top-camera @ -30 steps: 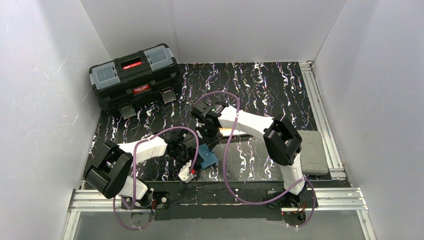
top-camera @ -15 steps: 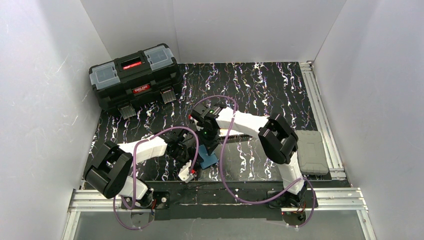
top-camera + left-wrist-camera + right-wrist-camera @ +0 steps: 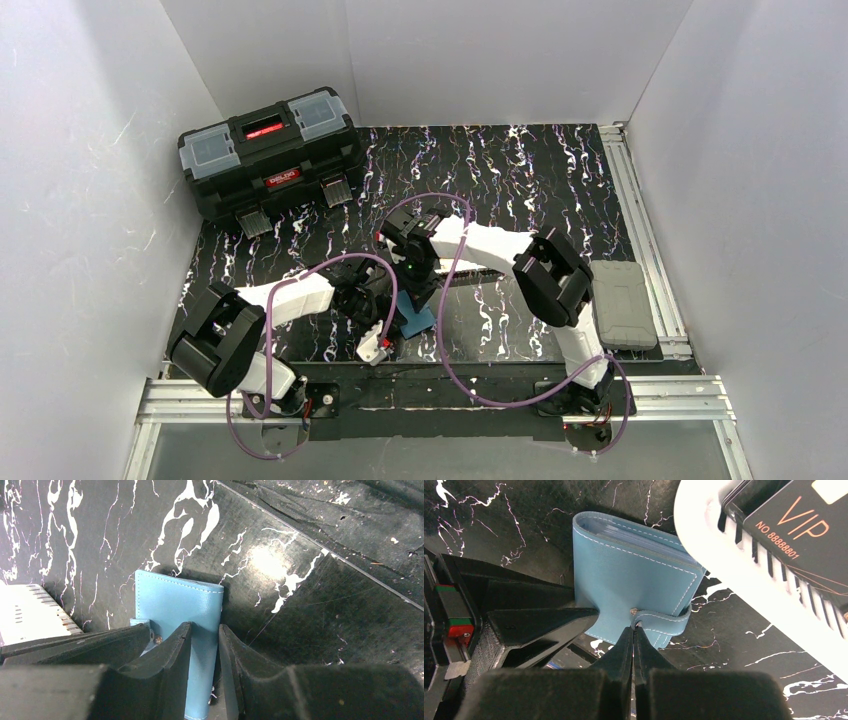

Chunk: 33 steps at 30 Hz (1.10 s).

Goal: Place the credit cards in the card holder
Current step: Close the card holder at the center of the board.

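Blue card holder (image 3: 634,585) lies on black table (image 3: 325,630), near front, btwn the arms. L gripper (image 3: 204,629) squeezes its edge. R gripper (image 3: 633,630) is pinched tight, tips at snap tab (image 3: 659,621). A black VIP card (image 3: 794,525) sits in white basket (image 3: 724,565).

This is a robotics lab test cell. Plain white panels (image 3: 480,60) box in a black marbled tabletop (image 3: 520,170). Aluminium extrusion rails (image 3: 638,215) frame its edges. Two white robot arms (image 3: 300,295) trail purple cables (image 3: 438,340) from bolted bases, and a black toolbox (image 3: 270,150) sits in the corner.
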### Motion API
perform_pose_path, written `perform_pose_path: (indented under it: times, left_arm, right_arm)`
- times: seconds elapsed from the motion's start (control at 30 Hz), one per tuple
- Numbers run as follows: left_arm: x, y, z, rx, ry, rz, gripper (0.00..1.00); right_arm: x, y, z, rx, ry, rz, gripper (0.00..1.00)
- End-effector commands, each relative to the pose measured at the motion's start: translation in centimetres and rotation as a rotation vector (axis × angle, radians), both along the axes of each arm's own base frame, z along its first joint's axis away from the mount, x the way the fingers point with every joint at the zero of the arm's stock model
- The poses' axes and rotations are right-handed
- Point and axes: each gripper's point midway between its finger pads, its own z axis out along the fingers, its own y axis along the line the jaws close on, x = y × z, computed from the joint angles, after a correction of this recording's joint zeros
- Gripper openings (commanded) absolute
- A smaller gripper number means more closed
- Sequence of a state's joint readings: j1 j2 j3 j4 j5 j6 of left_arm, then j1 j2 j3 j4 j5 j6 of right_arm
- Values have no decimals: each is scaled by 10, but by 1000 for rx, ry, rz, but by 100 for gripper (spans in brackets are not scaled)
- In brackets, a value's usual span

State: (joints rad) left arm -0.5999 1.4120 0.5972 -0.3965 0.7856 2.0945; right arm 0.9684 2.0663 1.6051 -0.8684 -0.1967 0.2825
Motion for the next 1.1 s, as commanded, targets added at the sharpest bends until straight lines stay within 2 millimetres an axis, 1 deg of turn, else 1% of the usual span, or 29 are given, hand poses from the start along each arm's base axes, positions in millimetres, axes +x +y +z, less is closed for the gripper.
perform_pose_path:
  times: [0.0, 0.47, 0.7, 0.97, 1.07]
  left_arm:
    - [-17, 10, -6, 47, 56, -19, 26]
    - [-17, 10, -6, 43, 53, -20, 26]
    - [-18, 10, -6, 45, 56, -19, 25]
    - [-18, 10, -7, 45, 57, -22, 25]
    - [-19, 10, -7, 46, 59, -24, 25]
  right_arm:
    - [-6, 2, -3, 3, 35, 24, 1]
    - [-3, 8, -8, 1, 45, 32, 1]
    - [-1, 14, -6, 9, 45, 38, 1]
    - [-5, 19, -11, -3, 65, 38, 1]
    - [-9, 20, -16, -17, 81, 43, 1]
